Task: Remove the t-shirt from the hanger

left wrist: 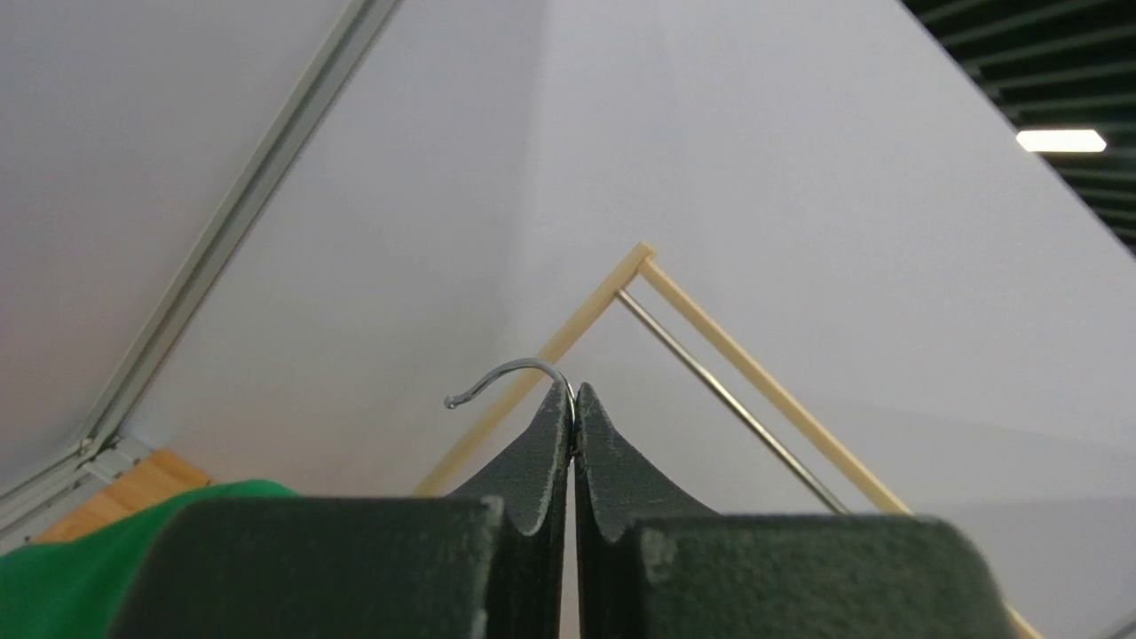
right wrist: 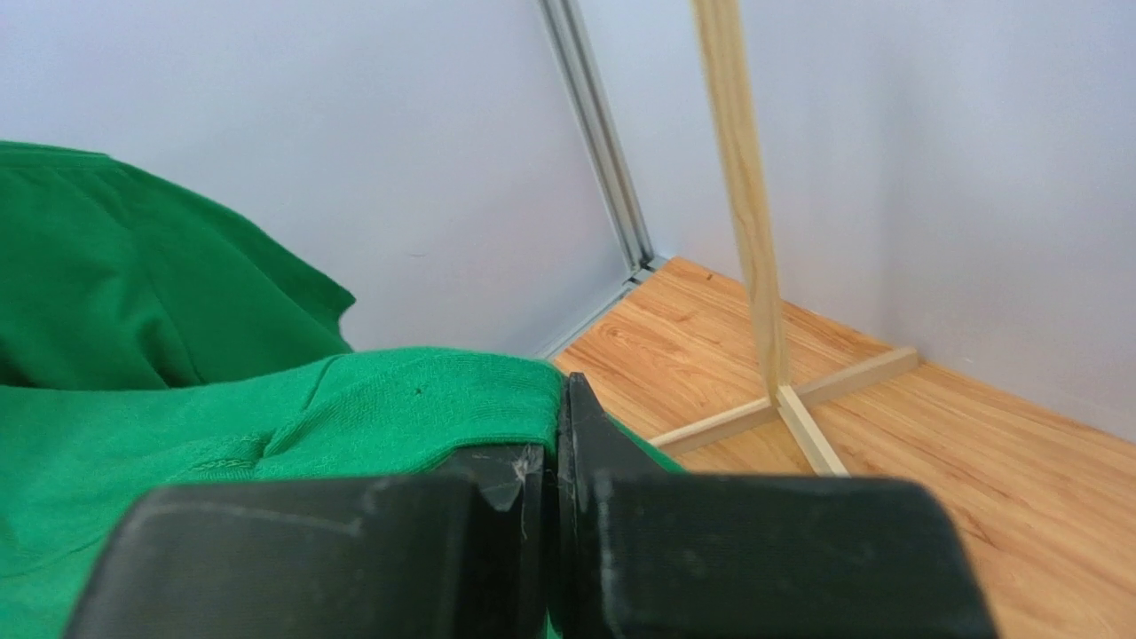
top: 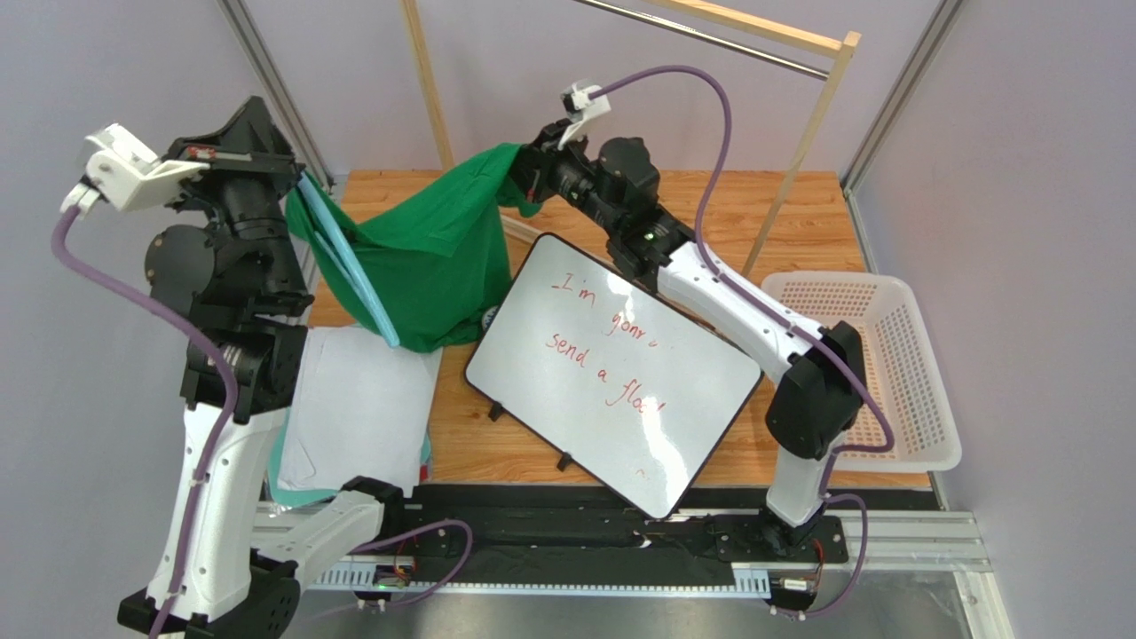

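The green t-shirt [top: 427,253] hangs stretched in the air between my two arms, above the back left of the table. The light-blue hanger [top: 350,273] runs down its left side, partly inside the cloth. My left gripper [left wrist: 574,400] is shut on the hanger's grey metal hook [left wrist: 500,377], which curls out to the left of the fingertips. On the shirt's upper right edge my right gripper [right wrist: 560,400] is shut, with green cloth [right wrist: 334,400] draped over its left finger. In the top view the right gripper [top: 531,167] sits at the shirt's raised corner.
A whiteboard [top: 614,373] with red writing lies tilted mid-table. A white basket [top: 874,366] stands at the right edge. White and pale teal sheets [top: 358,406] lie front left. The wooden rack [top: 774,53] with a metal rail stands at the back; one rack foot [right wrist: 800,400] lies near the right gripper.
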`<move>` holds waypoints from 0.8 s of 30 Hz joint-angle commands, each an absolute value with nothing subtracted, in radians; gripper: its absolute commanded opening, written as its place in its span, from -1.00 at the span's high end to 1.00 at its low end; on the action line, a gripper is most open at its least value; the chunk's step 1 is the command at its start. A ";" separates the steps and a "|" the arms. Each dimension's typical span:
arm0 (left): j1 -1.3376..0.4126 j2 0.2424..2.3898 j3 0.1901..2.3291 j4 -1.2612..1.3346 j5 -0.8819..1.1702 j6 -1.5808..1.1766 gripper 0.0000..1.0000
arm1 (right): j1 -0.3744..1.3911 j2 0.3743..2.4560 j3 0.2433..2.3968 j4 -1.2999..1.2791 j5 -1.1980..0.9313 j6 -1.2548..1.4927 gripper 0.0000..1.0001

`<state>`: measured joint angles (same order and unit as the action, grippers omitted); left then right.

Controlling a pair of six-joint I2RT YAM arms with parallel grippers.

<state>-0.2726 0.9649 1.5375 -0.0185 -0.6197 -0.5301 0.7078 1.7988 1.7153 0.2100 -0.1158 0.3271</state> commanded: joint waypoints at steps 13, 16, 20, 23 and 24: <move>-0.267 1.115 1.592 -0.077 -0.480 -0.410 1.00 | 0.707 2.102 2.037 0.090 -0.169 0.305 1.00; -0.267 1.114 1.604 -0.197 -0.420 -0.422 1.00 | 0.707 2.092 2.026 0.111 -0.167 0.314 1.00; -0.265 1.086 1.544 -0.425 -0.358 -0.518 0.95 | 0.707 2.088 2.026 0.078 -0.181 0.322 1.00; -0.258 1.029 1.375 -0.483 -0.255 -0.574 0.67 | 0.707 2.039 1.948 0.124 -0.196 0.356 1.00; -0.255 1.008 1.332 -0.482 -0.220 -0.584 0.62 | 0.709 2.011 1.928 0.133 -0.196 0.367 1.00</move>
